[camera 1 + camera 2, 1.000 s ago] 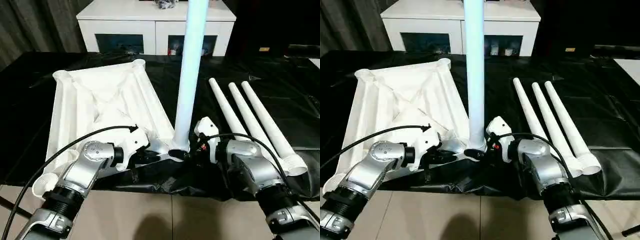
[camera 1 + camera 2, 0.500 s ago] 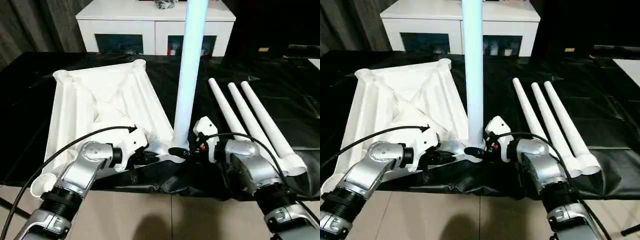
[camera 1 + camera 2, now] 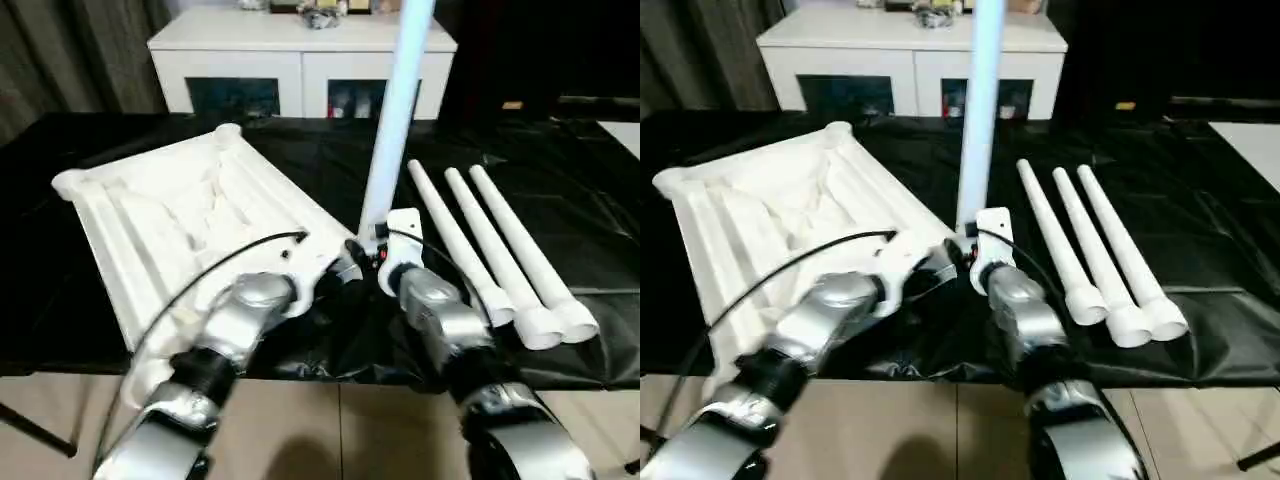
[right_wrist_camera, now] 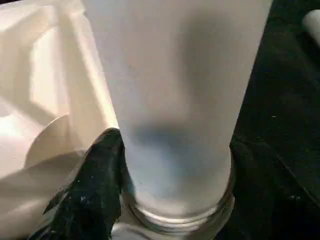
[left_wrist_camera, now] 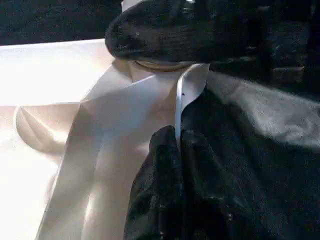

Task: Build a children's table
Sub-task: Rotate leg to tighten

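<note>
Tabletop corner edge pinched by left gripper; leg upright.

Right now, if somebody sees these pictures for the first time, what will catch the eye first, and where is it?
First comes the one white leg standing upright at the near right corner of the upside-down tabletop, with the right gripper clasping its base. The left gripper pinches the tabletop's thin edge at that same corner. To the right, three spare legs lie side by side on the black sheet.
</note>
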Controlling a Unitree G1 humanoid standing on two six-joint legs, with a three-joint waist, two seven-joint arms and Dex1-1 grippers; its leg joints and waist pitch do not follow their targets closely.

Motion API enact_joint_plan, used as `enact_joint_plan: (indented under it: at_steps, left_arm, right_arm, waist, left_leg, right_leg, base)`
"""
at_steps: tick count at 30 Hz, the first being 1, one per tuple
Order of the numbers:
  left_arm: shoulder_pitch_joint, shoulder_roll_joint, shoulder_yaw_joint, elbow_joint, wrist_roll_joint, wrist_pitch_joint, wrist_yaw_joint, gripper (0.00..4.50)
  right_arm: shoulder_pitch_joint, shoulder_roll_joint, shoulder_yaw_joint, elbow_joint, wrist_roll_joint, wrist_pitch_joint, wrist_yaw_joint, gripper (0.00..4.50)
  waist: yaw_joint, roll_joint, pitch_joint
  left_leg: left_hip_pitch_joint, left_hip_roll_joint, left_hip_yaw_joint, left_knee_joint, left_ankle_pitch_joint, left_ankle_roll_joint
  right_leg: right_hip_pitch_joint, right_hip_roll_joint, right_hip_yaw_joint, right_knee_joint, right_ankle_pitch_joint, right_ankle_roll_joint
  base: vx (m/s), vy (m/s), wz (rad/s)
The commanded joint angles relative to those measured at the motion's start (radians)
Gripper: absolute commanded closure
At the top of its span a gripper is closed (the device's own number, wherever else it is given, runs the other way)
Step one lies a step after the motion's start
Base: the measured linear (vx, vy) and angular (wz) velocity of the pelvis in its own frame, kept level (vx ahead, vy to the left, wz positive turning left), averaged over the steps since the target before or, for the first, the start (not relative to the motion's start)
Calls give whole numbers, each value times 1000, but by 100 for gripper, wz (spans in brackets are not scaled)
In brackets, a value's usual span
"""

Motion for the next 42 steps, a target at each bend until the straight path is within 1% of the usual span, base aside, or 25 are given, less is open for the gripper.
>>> enact_joint_plan:
  at_steps: [1, 2, 3, 4, 5, 6, 8, 9, 11, 12, 13, 14, 15, 16, 17, 18, 19, 23, 25, 26, 28, 30, 31, 34, 42]
  left_arm:
    - [-11, 15, 59, 59, 18, -39, 113, 450]
    - [-11, 17, 54, 58, 20, -46, 105, 450]
    - [-5, 22, 51, 48, 18, -50, 91, 450]
    - [2, 29, 47, 35, 16, -49, 71, 450]
    - [17, 44, 38, 4, 10, -50, 26, 450]
    - [30, 59, 25, -20, 3, -54, -16, 450]
    - [40, 75, 12, -33, 4, -79, -50, 450]
    - [52, 96, -8, -48, 6, -118, -96, 450]
    - [58, 104, -13, -55, 3, -128, -114, 450]
    - [90, 143, -31, -92, -15, -176, -216, 450]
    - [104, 164, -35, -108, -24, -185, -257, 450]
    - [113, 176, -38, -118, -29, -189, -282, 450]
    - [125, 192, -40, -135, -41, -194, -318, 450]
    - [145, 215, -44, -168, -65, -193, -378, 450]
    - [147, 216, -44, -171, -67, -193, -383, 450]
    - [165, 238, -47, -209, -93, -180, -432, 450]
    - [166, 238, -48, -211, -94, -179, -433, 450]
    - [193, 272, -56, -269, -128, -154, -512, 450]
    - [195, 273, -55, -272, -130, -155, -519, 450]
    - [197, 275, -52, -275, -133, -156, -524, 450]
    - [200, 276, -47, -280, -132, -155, -532, 450]
    - [203, 279, -45, -285, -133, -153, -537, 450]
    - [205, 281, -44, -290, -133, -149, -540, 450]
    - [209, 286, -46, -298, -137, -140, -543, 450]
    - [215, 290, -41, -309, -132, -129, -553, 450]
  right_arm:
    - [28, 35, -5, 81, 1, 1, -13, 183]
    - [26, 36, -8, 78, 3, -9, -6, 183]
    - [29, 32, -4, 63, 8, -14, 26, 127]
    - [32, 24, -4, 45, 11, -19, 46, 113]
    - [38, 5, 5, 16, 12, -20, 96, 113]
    - [38, -13, 13, -3, 12, -25, 138, 104]
    - [43, -31, 25, -22, 11, -16, 174, 92]
    - [49, -55, 40, -45, 9, -5, 221, 72]
    - [53, -67, 47, -55, 8, -4, 240, 67]
    - [80, -136, 79, -112, 0, -2, 353, 48]
    - [101, -186, 101, -153, 0, -7, 440, 48]
    - [115, -218, 114, -179, -1, -10, 500, 48]
    - [133, -256, 132, -216, 6, -16, 574, 48]
    - [158, -305, 154, -274, 26, -20, 679, 48]
    - [160, -309, 155, -279, 28, -20, 686, 48]
    - [179, -339, 167, -329, 47, -10, 769, 48]
    - [180, -340, 168, -331, 47, -10, 772, 48]
    - [196, -377, 208, -372, 52, -9, 873, 48]
    - [196, -378, 215, -373, 48, -15, 876, 48]
    - [194, -373, 220, -369, 50, -11, 879, 48]
    - [195, -373, 225, -374, 55, 0, 891, 63]
    - [198, -375, 225, -382, 56, 6, 900, 63]
    - [197, -374, 231, -377, 52, 9, 913, 84]
    - [197, -370, 240, -361, 44, 11, 936, 98]
    - [197, -373, 245, -357, 45, 18, 947, 170]
  waist:
    - [-2, -10, -45]
    - [-1, -10, -46]
    - [0, -10, -46]
    - [0, -10, -45]
    - [1, -10, -45]
    - [1, -12, -47]
    - [-4, -10, -50]
    - [-3, -10, -51]
    - [-3, -7, -50]
    - [3, -6, -52]
    - [5, -7, -53]
    - [11, -6, -55]
    - [14, 0, -56]
    - [17, -3, -57]
    - [19, -3, -57]
    - [20, 1, -58]
    - [21, 0, -58]
    - [20, 1, -57]
    - [19, -2, -54]
    - [18, -5, -52]
    - [19, -3, -53]
    - [20, -4, -54]
    - [20, -4, -55]
    - [20, -4, -58]
    - [21, -3, -58]
  left_leg:
    - [-2, 22, -7, -83, -293, 5]
    - [-3, 22, -7, -82, -288, 8]
    - [-5, 23, -7, -83, -281, 13]
    - [-5, 23, -6, -84, -281, 17]
    - [-6, 23, -6, -83, -281, 19]
    - [-13, 25, -8, -84, -265, 32]
    - [-20, 24, -10, -84, -238, 33]
    - [-20, 25, -10, -81, -220, 38]
    - [-10, 26, -4, -78, -221, 46]
    - [-8, 28, -4, -77, -210, 49]
    - [-12, 30, -3, -75, -177, 59]
    - [-10, 31, -2, -69, -149, 74]
    - [-7, 31, 0, -67, -138, 83]
    - [-7, 31, 3, -64, -108, 101]
    - [-10, 32, 2, -63, -96, 110]
    - [-15, 32, 1, -63, -88, 117]
    - [-16, 32, 1, -61, -86, 120]
    - [-12, 35, 3, -61, -102, 121]
    - [-11, 35, 4, -63, -124, 111]
    - [-11, 34, 4, -65, -141, 97]
    - [-10, 35, 3, -65, -143, 88]
    - [-11, 35, 2, -65, -133, 87]
    - [-11, 35, 2, -64, -122, 88]
    - [-13, 32, 2, -59, -90, 103]
    - [-12, 33, 2, -58, -85, 108]
  right_leg:
    - [30, -44, 36, -97, -359, -159]
    - [32, -45, 36, -97, -354, -158]
    - [33, -45, 36, -96, -341, -159]
    - [34, -44, 36, -96, -337, -161]
    - [35, -45, 36, -95, -335, -161]
    - [42, -45, 35, -91, -306, -162]
    - [48, -46, 34, -86, -284, -169]
    - [47, -46, 34, -85, -252, -177]
    - [39, -45, 35, -87, -243, -201]
    - [42, -47, 34, -84, -225, -210]
    - [46, -46, 35, -78, -177, -218]
    - [46, -43, 34, -71, -117, -233]
    - [44, -42, 35, -67, -86, -243]
    - [45, -40, 35, -60, -21, -263]
    - [49, -41, 34, -56, 2, -273]
    - [53, -41, 33, -52, 27, -280]
    - [53, -41, 32, -50, 36, -283]
    - [49, -42, 31, -52, -2, -298]
    - [48, -42, 32, -58, -44, -293]
    - [47, -43, 33, -61, -82, -285]
    - [47, -44, 34, -60, -92, -278]
    - [48, -44, 34, -58, -82, -276]
    - [48, -43, 34, -56, -66, -276]
    - [50, -42, 33, -51, -18, -284]
    - [50, -42, 32, -51, -28, -287]
  base:
    - [0, 0, 0]
    - [0, 0, 0]
    - [0, 0, 0]
    - [0, 0, 0]
    - [0, 0, 0]
    - [0, 0, 0]
    - [0, 0, 0]
    - [0, 0, 0]
    - [0, 0, 0]
    - [0, 0, 0]
    - [0, 0, 0]
    - [0, 0, 0]
    - [0, 0, 0]
    - [54, 10, 5]
    - [0, 0, 0]
    - [0, 0, 0]
    - [0, 0, 0]
    - [0, 0, 0]
    - [0, 0, 0]
    - [0, 0, 0]
    - [0, 0, 0]
    - [0, 0, 0]
    - [0, 0, 0]
    - [0, 0, 0]
    - [0, 0, 0]
